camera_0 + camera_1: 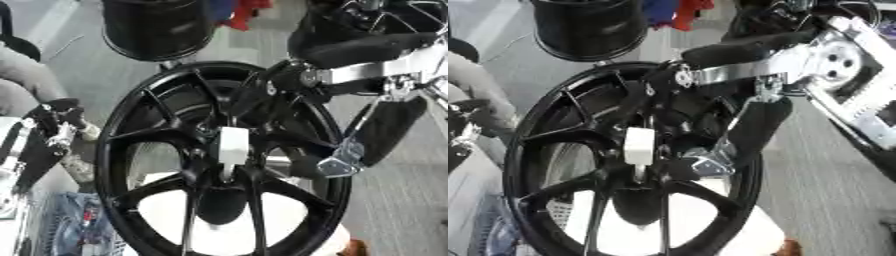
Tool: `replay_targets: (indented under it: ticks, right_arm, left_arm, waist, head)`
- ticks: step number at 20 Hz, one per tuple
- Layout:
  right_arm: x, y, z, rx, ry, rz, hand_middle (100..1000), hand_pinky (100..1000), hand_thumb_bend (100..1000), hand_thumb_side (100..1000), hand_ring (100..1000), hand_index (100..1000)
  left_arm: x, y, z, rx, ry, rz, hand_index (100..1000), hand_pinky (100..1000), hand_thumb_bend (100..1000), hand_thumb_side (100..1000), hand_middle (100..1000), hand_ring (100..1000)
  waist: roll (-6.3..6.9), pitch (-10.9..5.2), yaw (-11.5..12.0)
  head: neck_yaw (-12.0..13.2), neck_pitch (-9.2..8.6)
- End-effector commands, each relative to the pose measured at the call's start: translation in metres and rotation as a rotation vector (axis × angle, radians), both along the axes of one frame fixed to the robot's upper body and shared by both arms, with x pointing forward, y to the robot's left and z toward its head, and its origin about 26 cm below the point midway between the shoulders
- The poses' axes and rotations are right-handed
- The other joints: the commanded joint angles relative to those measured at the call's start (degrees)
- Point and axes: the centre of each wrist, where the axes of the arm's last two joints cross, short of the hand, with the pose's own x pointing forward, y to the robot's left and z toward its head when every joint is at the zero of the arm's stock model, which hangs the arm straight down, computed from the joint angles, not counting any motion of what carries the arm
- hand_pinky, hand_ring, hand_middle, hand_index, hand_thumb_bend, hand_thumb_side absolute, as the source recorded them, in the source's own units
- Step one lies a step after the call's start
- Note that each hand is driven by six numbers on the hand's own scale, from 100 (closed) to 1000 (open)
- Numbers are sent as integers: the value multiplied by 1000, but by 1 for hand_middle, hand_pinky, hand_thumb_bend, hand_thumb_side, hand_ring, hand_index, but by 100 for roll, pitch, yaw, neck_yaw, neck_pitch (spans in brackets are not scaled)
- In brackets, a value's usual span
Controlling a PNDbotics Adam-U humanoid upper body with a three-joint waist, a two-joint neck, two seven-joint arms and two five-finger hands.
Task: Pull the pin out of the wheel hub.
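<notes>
Black wheel [223, 160] lying flat, white pin [232, 145] at its hub — right hand [262, 92] reaching in just above; finger state unclear.

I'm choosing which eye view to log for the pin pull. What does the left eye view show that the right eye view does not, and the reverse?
Only the left eye view shows a black and silver mechanism at the left edge in full.

Only the right eye view shows the silver perforated plates of the right arm.

Both show the black wheel, the white pin at its hub, a black cylinder behind, and the right robot hand reaching over the spokes near the pin; its grip cannot be made out.
</notes>
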Motion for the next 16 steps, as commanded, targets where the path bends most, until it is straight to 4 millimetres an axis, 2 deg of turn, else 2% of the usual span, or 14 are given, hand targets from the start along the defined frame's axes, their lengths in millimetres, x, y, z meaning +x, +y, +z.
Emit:
replay_targets:
  ticks: [1,7,16]
  right_arm:
    - [-3,7,8,-15,-46,9,872,770,289,324,862,939]
    - [5,20,6,-29,-88,6,870,773,277,330,863,941]
    - [24,31,-8,-75,-133,-17,875,783,268,339,871,945]
  left_arm:
    - [1,2,7,18,-18,-6,777,558,236,604,647,580]
    - [1,2,6,17,-16,-9,777,558,236,605,647,580]
    - [1,1,5,18,-13,-11,777,558,235,606,646,580]
  waist:
    - [21,-84,5]
    - [16,-80,18]
    - [1,-67,49]
  head:
    - [-20,-19]
    - [-41,-15]
    - [-57,-23]
